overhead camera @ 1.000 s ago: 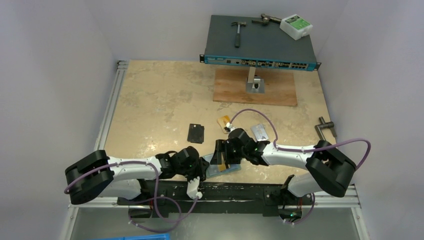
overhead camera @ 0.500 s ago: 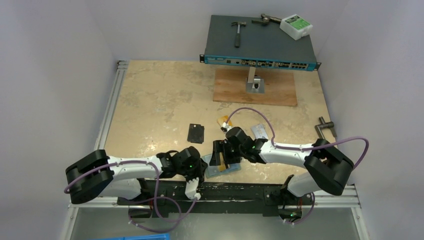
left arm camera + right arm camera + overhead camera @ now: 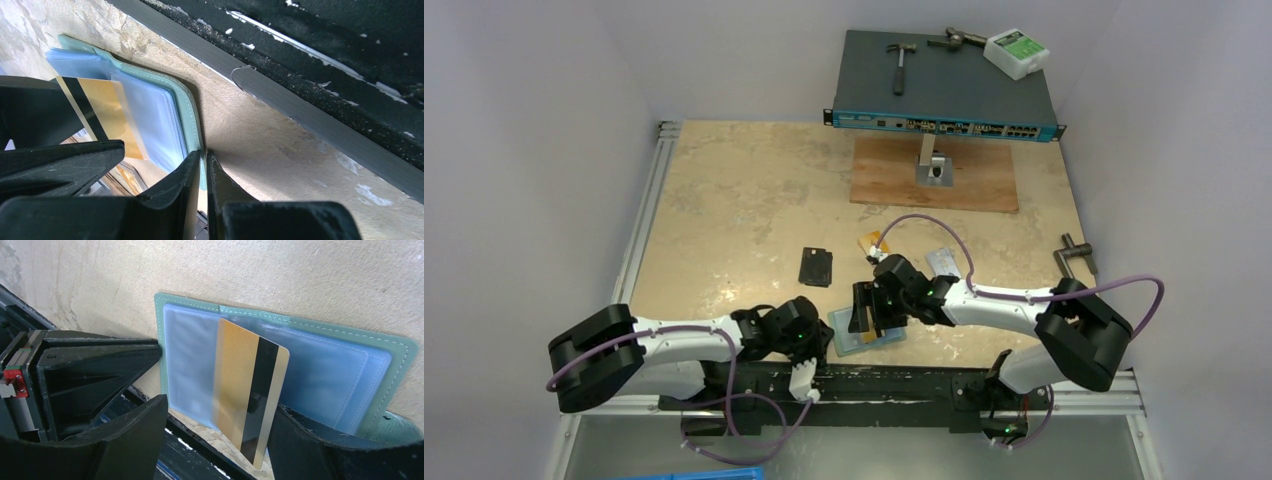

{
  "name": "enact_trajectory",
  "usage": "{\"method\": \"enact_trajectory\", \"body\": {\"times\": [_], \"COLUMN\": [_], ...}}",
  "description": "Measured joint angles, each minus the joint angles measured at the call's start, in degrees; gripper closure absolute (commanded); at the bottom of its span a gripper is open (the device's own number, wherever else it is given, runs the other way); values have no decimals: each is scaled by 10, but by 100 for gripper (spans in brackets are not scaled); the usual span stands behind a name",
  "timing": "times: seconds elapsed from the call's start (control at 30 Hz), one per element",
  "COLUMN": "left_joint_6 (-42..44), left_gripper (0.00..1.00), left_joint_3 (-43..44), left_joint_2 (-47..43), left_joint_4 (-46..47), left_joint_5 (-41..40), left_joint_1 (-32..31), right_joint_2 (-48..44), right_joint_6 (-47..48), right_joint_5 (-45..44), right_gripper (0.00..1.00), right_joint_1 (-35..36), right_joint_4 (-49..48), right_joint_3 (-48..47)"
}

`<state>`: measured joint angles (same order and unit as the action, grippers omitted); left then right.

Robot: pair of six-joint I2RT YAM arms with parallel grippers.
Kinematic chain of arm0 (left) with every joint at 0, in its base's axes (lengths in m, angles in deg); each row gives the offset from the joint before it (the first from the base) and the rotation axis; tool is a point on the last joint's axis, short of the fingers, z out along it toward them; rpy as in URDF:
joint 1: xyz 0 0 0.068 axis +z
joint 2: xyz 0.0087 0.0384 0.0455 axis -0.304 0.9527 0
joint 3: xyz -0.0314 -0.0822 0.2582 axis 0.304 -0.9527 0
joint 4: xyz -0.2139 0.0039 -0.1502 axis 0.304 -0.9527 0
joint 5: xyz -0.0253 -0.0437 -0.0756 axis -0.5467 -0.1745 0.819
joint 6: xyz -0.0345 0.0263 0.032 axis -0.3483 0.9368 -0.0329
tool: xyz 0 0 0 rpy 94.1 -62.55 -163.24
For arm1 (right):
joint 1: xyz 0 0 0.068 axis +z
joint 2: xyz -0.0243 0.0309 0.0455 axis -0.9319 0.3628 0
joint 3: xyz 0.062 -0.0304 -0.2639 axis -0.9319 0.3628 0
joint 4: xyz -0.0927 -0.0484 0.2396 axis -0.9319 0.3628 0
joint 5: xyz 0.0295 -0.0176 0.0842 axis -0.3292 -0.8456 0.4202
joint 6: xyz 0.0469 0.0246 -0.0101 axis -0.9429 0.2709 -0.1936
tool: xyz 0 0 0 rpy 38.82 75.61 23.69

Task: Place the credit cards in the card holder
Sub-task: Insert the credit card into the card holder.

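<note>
The teal card holder [image 3: 888, 338] lies open near the table's front edge, its pale blue pockets [image 3: 325, 375] facing up. My left gripper [image 3: 205, 157] is shut on its teal rim [image 3: 192, 117]; from above, the left gripper [image 3: 821, 343] sits at the holder's left end. A gold card with a black stripe [image 3: 240, 385] stands partly inside a clear pocket, the same gold card [image 3: 102, 107] showing in the left wrist view. My right gripper [image 3: 220, 412] straddles it open, left finger apart from it. An orange card [image 3: 870, 242] and a silver card [image 3: 942, 262] lie farther back.
Overlapping black cards lie left of the loose cards. A network switch [image 3: 944, 95] on a stand over a wooden board [image 3: 934, 180] stands at the back. A metal handle [image 3: 1074, 255] sits at the right edge. A black rail [image 3: 894, 382] runs just before the holder.
My left gripper's jaws have closed onto the card holder's rim and the left arm has shifted slightly left. The right gripper stays over the holder with the gold card.
</note>
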<state>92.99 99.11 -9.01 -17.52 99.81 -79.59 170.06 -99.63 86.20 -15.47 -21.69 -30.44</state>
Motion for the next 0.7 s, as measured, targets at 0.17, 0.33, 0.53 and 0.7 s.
{"method": "enact_trajectory", "body": {"times": [0.17,0.33,0.53,0.7], "left_joint_6": [0,0,2,0], "left_gripper": [91,91,87,92], "left_joint_3": [-3,-4,1,23], "left_joint_2": [-3,-3,0,18], "left_joint_4": [2,4,-2,-19], "left_joint_5": [0,1,1,3], "left_joint_1": [0,0,0,0], "right_joint_2": [-1,-1,-14,-17], "right_joint_6": [0,0,1,2], "right_joint_5": [-2,-2,-3,-3], "right_gripper": [32,30,30,31], "right_joint_1": [0,0,0,0], "right_joint_4": [4,5,31,43], "right_joint_3": [0,0,0,0]}}
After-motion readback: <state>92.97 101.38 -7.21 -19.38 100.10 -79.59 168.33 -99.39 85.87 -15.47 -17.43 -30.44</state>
